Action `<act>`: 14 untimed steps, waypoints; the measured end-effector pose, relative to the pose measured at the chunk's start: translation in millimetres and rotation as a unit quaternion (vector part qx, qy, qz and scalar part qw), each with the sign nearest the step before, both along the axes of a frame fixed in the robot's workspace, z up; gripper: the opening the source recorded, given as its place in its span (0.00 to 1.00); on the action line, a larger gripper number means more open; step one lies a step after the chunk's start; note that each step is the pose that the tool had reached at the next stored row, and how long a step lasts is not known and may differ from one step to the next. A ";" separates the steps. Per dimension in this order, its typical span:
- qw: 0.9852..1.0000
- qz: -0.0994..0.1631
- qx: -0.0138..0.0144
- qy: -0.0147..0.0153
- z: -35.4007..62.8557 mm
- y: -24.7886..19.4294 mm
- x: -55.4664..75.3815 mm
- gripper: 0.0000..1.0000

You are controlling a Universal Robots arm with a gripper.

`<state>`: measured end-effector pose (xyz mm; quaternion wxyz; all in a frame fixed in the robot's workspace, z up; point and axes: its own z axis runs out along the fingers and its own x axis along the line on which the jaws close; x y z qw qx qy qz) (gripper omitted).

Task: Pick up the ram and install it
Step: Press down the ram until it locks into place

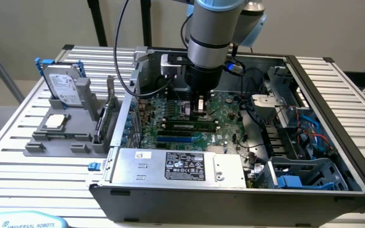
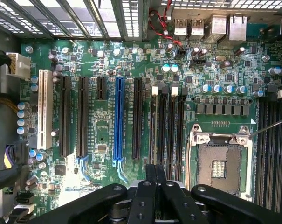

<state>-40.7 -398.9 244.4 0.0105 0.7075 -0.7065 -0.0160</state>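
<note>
Gripper (image 1: 199, 110) is down inside the open PC case (image 1: 334, 118), over the motherboard (image 2: 99, 65). Fingers (image 2: 155, 171) together, nothing held. Ram (image 1: 186, 126) lies seated across the board, just near-side of the gripper.

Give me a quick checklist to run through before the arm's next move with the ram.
1. Gripper shut: ok, its fingers are together.
2. Anything held between the fingers: no.
3. Gripper over the memory slots: ok, they lie just past its tips.
4. Ram lying along the slots: ok. Whether it is fully seated: cannot tell.
5. White latches at the slot ends closed: cannot tell.
6. Case open for access: ok, the board is exposed.
</note>
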 end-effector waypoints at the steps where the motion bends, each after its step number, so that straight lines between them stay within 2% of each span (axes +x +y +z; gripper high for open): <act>1: 1.000 0.000 0.000 -0.001 -1.0 0.0 -0.4 0.11; 6: 1.000 0.000 0.000 -0.006 -6.4 0.1 -0.9 0.11; 14: 1.000 0.000 -0.001 -0.007 -15.1 0.1 -2.0 0.11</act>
